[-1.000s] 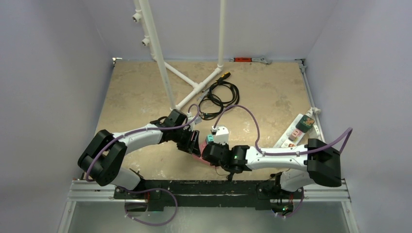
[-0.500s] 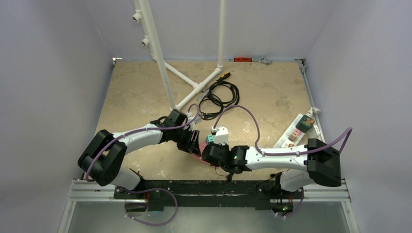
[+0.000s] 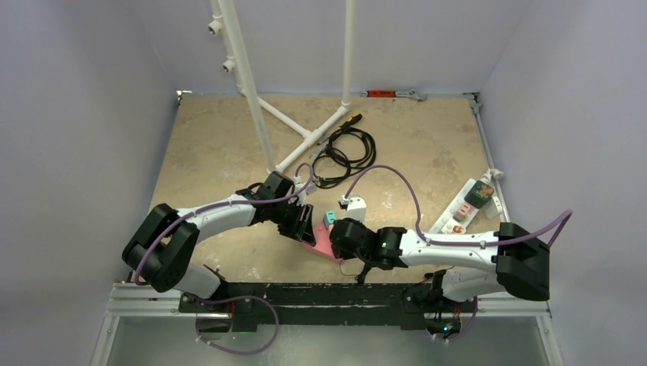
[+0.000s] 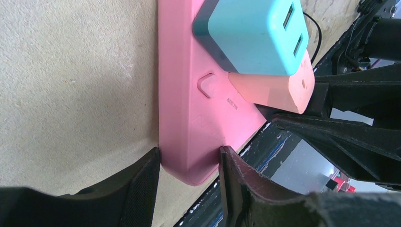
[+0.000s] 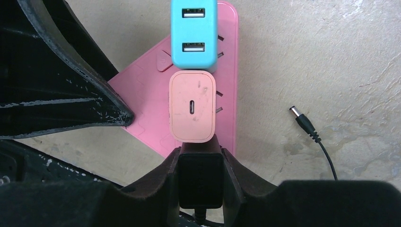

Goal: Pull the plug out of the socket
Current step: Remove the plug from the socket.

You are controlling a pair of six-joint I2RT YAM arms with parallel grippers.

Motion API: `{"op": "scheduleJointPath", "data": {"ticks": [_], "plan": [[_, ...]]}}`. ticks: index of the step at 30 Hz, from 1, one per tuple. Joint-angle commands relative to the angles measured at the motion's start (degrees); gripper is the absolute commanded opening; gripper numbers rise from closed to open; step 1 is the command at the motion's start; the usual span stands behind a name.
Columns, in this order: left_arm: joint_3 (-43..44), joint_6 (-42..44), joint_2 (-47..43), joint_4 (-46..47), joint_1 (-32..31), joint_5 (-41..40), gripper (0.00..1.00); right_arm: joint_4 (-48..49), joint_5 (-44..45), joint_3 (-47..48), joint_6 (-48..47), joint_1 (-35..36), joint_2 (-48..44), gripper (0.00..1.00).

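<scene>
since one second ago the right arm (image 3: 458, 248) has shifted to the right, and the right claw (image 3: 345, 238) has gone with it, so more of the pink socket strip (image 3: 322, 242) is uncovered in the top view. the left arm has not changed its place.

the pink socket strip lies flat on the tabletop (image 3: 214, 137) near the front edge, between the two claws. the left claw (image 4: 189, 153) is clamped on one short end of it, one finger pressing on each long side. on the strip stand a teal charger (image 5: 194, 33) and, touching it, a salmon charger (image 5: 192, 106).

just beside the salmon charger, at the end of the strip nearest the right wrist camera, is the black plug (image 5: 201, 182). the right claw is pressed together on it, one finger on each side. if its pins are still inside the socket i cannot tell, because the plug body hides them.

right of the strip, apart from it, a thin black cable (image 5: 302, 124) with a round metal tip lies on the tabletop.
</scene>
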Motion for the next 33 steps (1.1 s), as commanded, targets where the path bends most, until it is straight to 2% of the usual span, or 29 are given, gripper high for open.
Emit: {"op": "scheduleJointPath", "data": {"ticks": [1,10,16,25,33], "plan": [[0.07,2.81,1.09,-2.13,0.33,-8.09,0.0,-0.91,2.69,0.88,-0.22,-0.32,-1.88,0.0],[0.16,2.86,0.99,-2.13,0.34,-7.96,0.0,-11.38,11.49,7.98,5.86,2.9,6.5,0.0],[0.16,2.88,1.12,-2.13,0.33,-8.0,0.0,-14.58,12.96,10.01,7.79,4.16,8.27,0.0],[0.16,2.85,1.16,-2.13,0.33,-8.2,0.0,-7.63,7.69,6.7,2.72,3.8,1.85,0.0],[0.07,2.81,1.25,-2.15,0.18,-8.09,0.0,-0.36,0.96,0.85,-1.39,-0.78,-2.15,0.0]]}}
